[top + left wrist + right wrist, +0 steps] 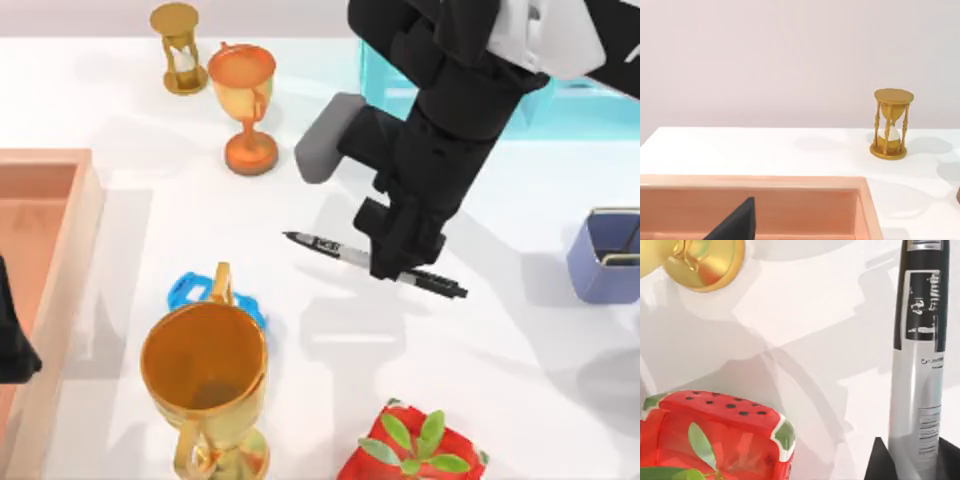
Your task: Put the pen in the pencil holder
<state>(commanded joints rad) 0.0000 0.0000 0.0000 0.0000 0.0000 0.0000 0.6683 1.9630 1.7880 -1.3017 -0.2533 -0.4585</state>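
The pen [325,245], black with a grey-white middle band, is held slanted above the middle of the table with its pointed tip toward the left. My right gripper [392,265] comes down from the upper right and is shut on the pen around its middle. In the right wrist view the pen [917,365] runs between two dark fingertips [879,462] that touch it on both sides. The pencil holder [605,258], a small periwinkle-blue square cup with a metallic rim, stands at the right edge, to the right of the gripper. My left gripper [12,345] is parked at the left edge over the pink tray.
A large gold trophy cup [205,385] stands front left, a smaller one [245,105] and a gold hourglass [180,45] at the back left. A blue object [195,292] lies beside the large cup. A watermelon-patterned planter [415,450] sits at the front, a pink tray [85,230] on the left, a teal box [585,100] back right.
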